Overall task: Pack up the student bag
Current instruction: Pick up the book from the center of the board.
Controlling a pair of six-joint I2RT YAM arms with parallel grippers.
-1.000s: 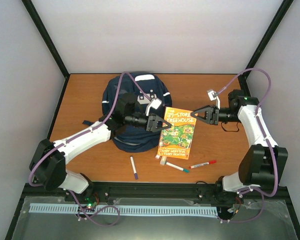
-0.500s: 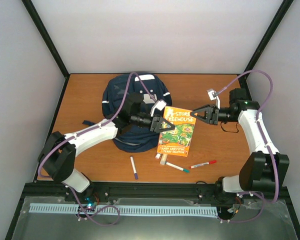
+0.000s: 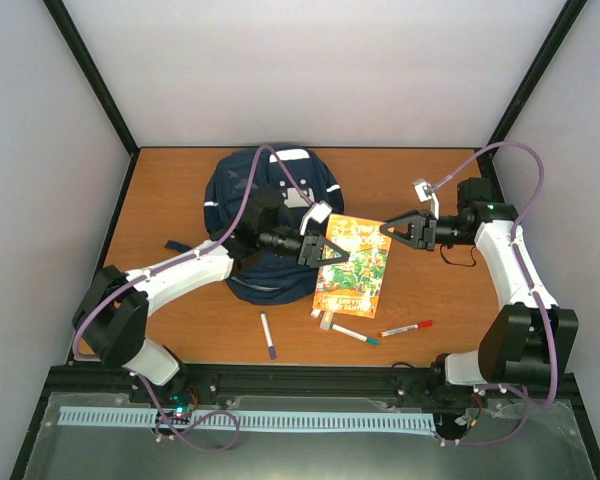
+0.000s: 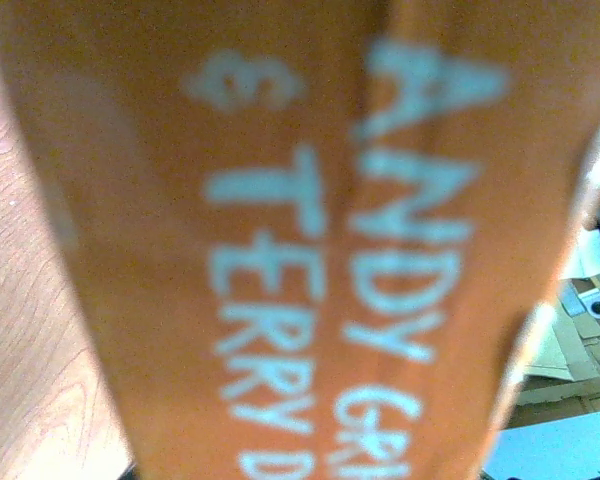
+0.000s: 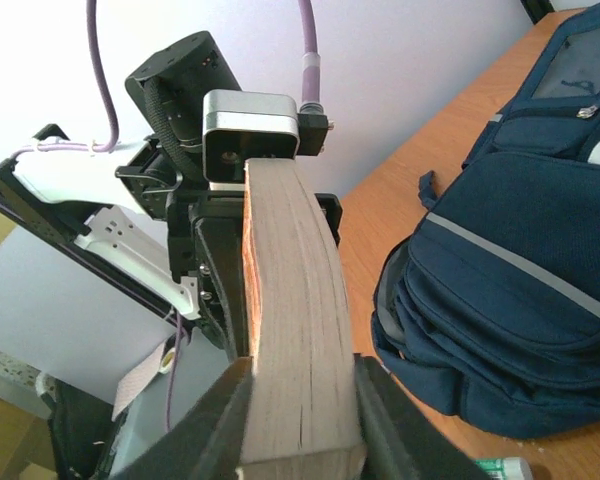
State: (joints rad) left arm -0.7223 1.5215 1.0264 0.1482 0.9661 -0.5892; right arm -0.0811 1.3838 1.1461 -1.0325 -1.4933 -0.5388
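**Two arms lift the book for the bag**

The student bag lies on the desk, near the far edge and a bit left of the middle. From the right wrist view its zips look closed, and I cannot see an open mouth on it.

Just to the right of the bag, the left gripper is squeezed tight on the left edge of the orange book. The book fills most of the left wrist view. The right gripper pinches the far right corner of the same book, with a finger pressed on each side. The book bends a little between the two grips.

Near the front edge lie a purple pen, a white marker and a red pen. None of them is being touched.

I think the step in hand is picking up the book so it can go into the bag. Next, both arms need to carry it left together, so it does not bend more or slip. The bag may also need an open pocket first.

A second ago the book lay at about the same tilt and its big title was easy to read. Now there is glare on it and the title is hard to read. The left arm's elbow has swung in closer, while the bag and pens have stayed where they were.
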